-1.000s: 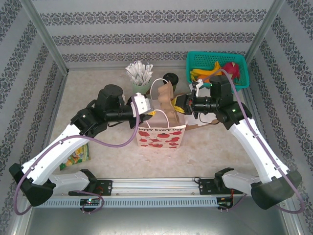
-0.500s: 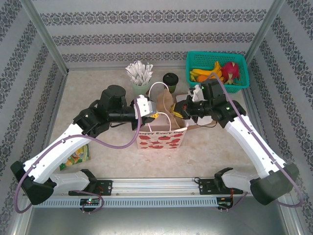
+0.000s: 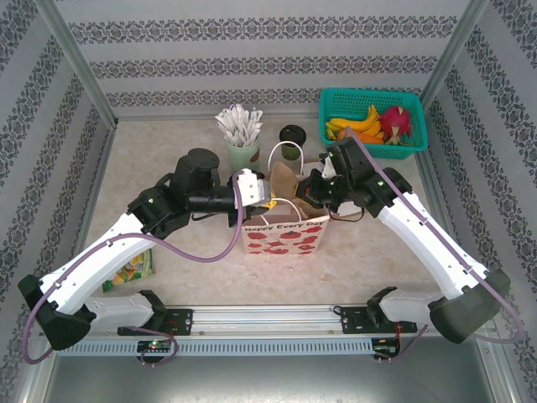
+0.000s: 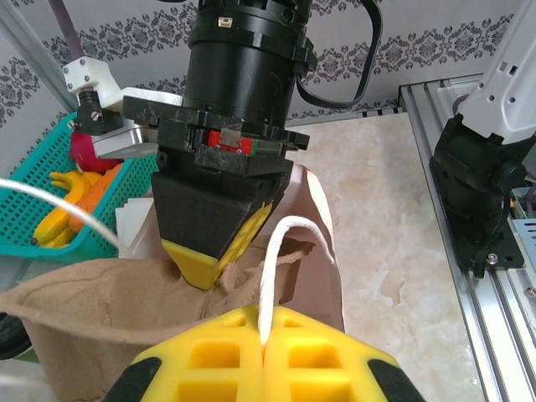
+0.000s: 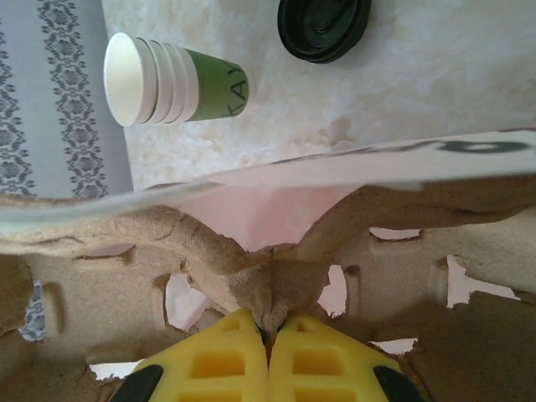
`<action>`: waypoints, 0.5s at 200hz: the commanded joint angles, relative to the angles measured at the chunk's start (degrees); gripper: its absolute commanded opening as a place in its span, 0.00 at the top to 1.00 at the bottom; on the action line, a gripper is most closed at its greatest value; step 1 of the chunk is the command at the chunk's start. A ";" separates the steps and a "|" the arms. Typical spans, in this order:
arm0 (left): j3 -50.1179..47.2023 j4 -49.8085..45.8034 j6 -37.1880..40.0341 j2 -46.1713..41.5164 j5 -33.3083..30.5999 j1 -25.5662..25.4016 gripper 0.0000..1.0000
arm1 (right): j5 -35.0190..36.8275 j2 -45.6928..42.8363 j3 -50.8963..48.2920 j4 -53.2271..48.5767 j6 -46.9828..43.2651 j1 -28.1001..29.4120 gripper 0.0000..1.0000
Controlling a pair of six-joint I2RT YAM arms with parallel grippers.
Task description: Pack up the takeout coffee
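Note:
The takeout coffee [image 3: 292, 134], a small cup under a round black lid [image 5: 325, 29], stands on the table behind the bag. A white paper bag [image 3: 285, 235] printed with red flowers stands at the centre. My left gripper [image 3: 268, 195] is shut on its white cord handle [image 4: 276, 260], the yellow fingers [image 4: 218, 364] pinching the cord. My right gripper [image 3: 311, 188] is shut on the middle ridge of a brown pulp cup carrier [image 5: 276, 285], which sits tilted in the bag's mouth [image 3: 284, 175]. In the left wrist view the right gripper [image 4: 205, 260] hangs over the carrier [image 4: 84, 310].
A teal basket of fruit [image 3: 373, 117] stands at the back right. A mint-green cup of white sticks [image 3: 241, 138] is left of the coffee. A stack of cream cups [image 5: 172, 79] stands upright. A snack packet [image 3: 132, 267] lies near the left arm.
The right arm has lowered, bringing the carrier further into the bag's mouth. The left gripper has shifted slightly right with the handle. The bag now stands more upright.

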 commanded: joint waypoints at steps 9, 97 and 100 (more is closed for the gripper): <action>1.68 3.08 0.12 -0.24 2.32 -1.92 1.00 | 7.92 2.16 2.45 -3.62 -1.61 2.37 1.00; 3.53 0.96 2.47 1.19 4.67 -5.11 1.00 | 20.50 8.94 9.47 -10.30 -6.22 9.60 1.00; 3.62 0.87 2.56 1.18 4.91 -5.18 1.00 | 20.55 9.06 9.58 -10.36 -6.31 9.69 1.00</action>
